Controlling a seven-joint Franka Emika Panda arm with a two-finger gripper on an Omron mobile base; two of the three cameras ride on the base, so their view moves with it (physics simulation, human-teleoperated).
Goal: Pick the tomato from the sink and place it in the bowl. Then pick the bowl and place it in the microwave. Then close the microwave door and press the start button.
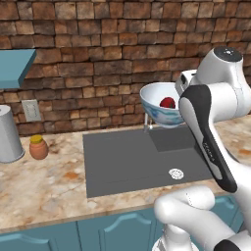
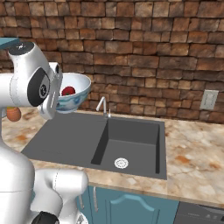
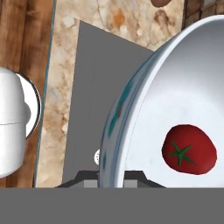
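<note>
Above the sink (image 1: 122, 162) we see the bowl (image 1: 159, 105) lifted clear of the counter (image 1: 44, 186), tomato (image 1: 167, 102) already sitting inside it. Gripper (image 3: 111, 181) is pinched on the bowl's near rim: in the hand view the rim edge runs up between the two dark fingertips (image 3: 85, 180), one outside the wall, one inside, so the jaws are nearly closed on a thin wall, clamped on the bowl. From the right base view the bowl (image 2: 72, 94) hangs just beside the wrist, tipped a little, with the tomato (image 2: 68, 91) resting low against the inner wall near the held side; sink (image 2: 127, 140) basin and faucet (image 2: 103, 106) lie below and to the side, well apart.

Key relation for the next move, as we judge it: the whole bowl sticks out ahead of the fingers, held by one edge only, so its weight hangs off the grip and the tomato (image 3: 189, 149) can roll. We cannot see the microwave from here, so which way the bowl must travel is not clear; likely the base or arm turns first. Risk as we read it: tilt grows during the swing and the tomato rolls out, or the rim slips in the pinch. Brown jar (image 1: 38, 147) and grey canister (image 1: 9, 133) sit far left on the counter, out of the way
</note>
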